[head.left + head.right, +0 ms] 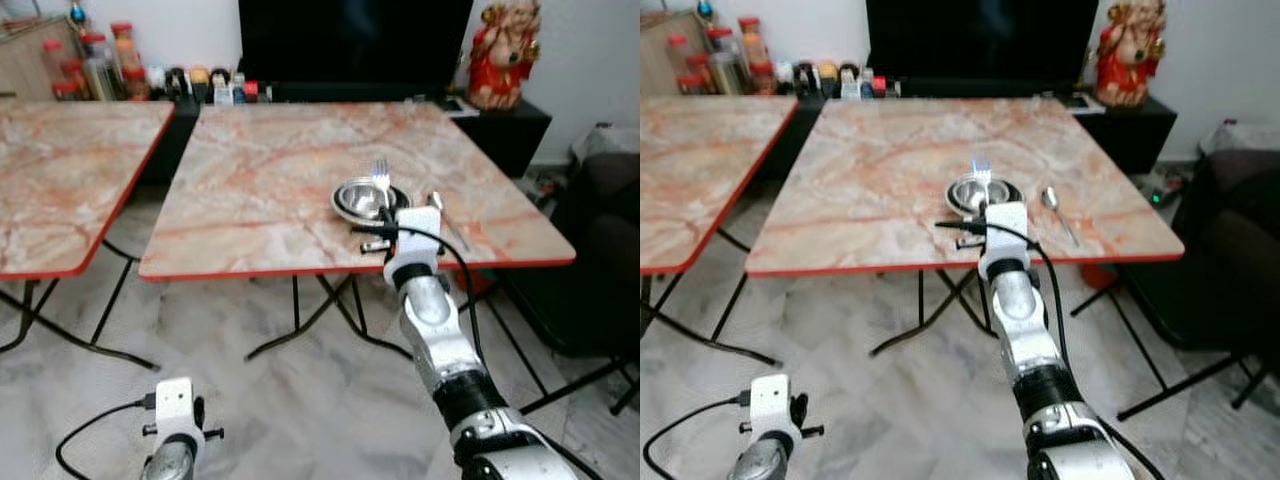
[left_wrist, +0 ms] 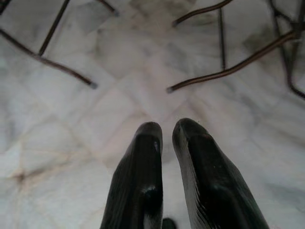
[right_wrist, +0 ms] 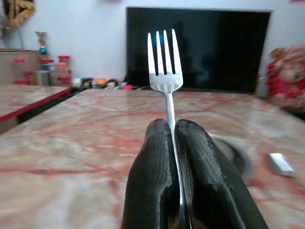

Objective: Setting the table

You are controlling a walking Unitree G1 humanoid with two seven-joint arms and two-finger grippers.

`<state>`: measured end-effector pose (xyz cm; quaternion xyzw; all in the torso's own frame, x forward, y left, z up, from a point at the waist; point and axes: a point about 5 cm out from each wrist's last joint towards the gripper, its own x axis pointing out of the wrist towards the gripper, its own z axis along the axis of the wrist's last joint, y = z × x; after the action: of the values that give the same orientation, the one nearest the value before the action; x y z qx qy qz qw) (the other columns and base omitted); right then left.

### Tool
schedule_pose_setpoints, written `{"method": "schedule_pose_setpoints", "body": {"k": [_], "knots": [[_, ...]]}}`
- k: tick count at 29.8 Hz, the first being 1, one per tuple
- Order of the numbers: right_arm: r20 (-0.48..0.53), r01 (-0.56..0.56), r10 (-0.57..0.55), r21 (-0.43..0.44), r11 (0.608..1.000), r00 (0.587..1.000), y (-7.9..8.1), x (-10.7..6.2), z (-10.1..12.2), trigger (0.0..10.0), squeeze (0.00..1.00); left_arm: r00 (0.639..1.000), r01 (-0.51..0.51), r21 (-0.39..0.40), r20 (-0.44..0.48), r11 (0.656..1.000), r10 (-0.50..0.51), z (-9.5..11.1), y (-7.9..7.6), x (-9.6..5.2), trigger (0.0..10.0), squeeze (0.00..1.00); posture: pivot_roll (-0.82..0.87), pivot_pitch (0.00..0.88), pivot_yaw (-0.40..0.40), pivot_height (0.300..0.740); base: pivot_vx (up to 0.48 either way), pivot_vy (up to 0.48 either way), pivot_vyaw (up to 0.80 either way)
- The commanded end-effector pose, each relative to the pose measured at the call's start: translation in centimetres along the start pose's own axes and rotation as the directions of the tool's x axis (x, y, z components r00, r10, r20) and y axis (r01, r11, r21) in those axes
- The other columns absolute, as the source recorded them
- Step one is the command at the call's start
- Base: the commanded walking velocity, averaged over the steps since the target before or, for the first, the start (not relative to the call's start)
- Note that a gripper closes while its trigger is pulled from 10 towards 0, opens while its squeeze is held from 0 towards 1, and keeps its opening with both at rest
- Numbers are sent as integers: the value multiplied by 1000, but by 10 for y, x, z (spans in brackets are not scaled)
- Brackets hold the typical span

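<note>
Silver right arm outstretched, right gripper (image 3: 174, 138) pinching fork (image 3: 164, 67) (tines up) above table (image 1: 260, 180).

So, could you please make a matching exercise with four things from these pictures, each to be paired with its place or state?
Things:
1. fork
2. spoon
3. steel bowl
4. left gripper

Places or states:
A. hangs low over the marble floor
B. lies flat on the table, on the right of the bowl
C. held upright, tines up, in the right gripper
D. stands near the table's front edge

Pairs: 1-C, 2-B, 3-D, 4-A
</note>
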<state>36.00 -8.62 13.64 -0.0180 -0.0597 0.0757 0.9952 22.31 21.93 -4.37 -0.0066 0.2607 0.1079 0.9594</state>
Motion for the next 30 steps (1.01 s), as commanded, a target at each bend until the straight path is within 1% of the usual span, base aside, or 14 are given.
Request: {"method": "schedule_pose_setpoints", "body": {"k": [1,2,6,9,10,13,15,17,21,23,30], "knots": [[27,30,-30,-8,1000,999,-10,5,7,10000,0,1000,21,-1,-12,1000,-21,0,-5,1,10000,0,57,0,-19,714,382,0,0],[32,43,-43,-5,999,999,-11,6,9,10000,0,1000,30,11,-4,999,-30,3,-5,2,10000,0,52,0,-2,714,375,0,0],[40,59,-59,-1,998,997,-14,6,10,10000,0,999,42,28,4,999,-42,8,-4,5,10000,0,47,0,13,714,372,0,0],[47,88,-88,-3,996,995,-20,4,10,10000,0,998,61,44,7,997,-61,13,-4,8,10000,0,26,0,42,714,365,0,0],[49,103,-102,-4,995,994,-22,3,10,10000,0,998,69,50,8,996,-69,15,-4,9,10000,0,26,0,42,714,360,0,0],[51,106,-105,-4,994,993,-23,3,9,10000,0,997,71,51,8,996,-71,15,-4,9,10000,0,26,0,42,714,360,0,0],[54,146,-146,-8,989,988,-34,0,9,10000,0,996,85,57,7,995,-85,20,-9,11,10000,0,2,0,48,714,358,0,0],[51,154,-153,-11,988,987,-37,-1,8,10000,0,996,89,55,10,994,-90,21,-12,12,10000,0,0,0,44,714,360,0,0],[47,151,-150,-18,988,988,-37,-1,7,10000,0,995,94,46,14,995,-95,23,-15,13,10000,0,2,0,34,714,359,0,0],[49,131,-130,-22,991,990,-33,0,8,10000,0,995,98,43,16,994,-98,24,-18,13,10000,0,4,0,29,714,360,0,0],[50,105,-104,-19,994,993,-26,2,10,10000,0,995,98,40,16,994,-99,24,-19,14,10000,0,11,0,19,714,360,0,0]]}}
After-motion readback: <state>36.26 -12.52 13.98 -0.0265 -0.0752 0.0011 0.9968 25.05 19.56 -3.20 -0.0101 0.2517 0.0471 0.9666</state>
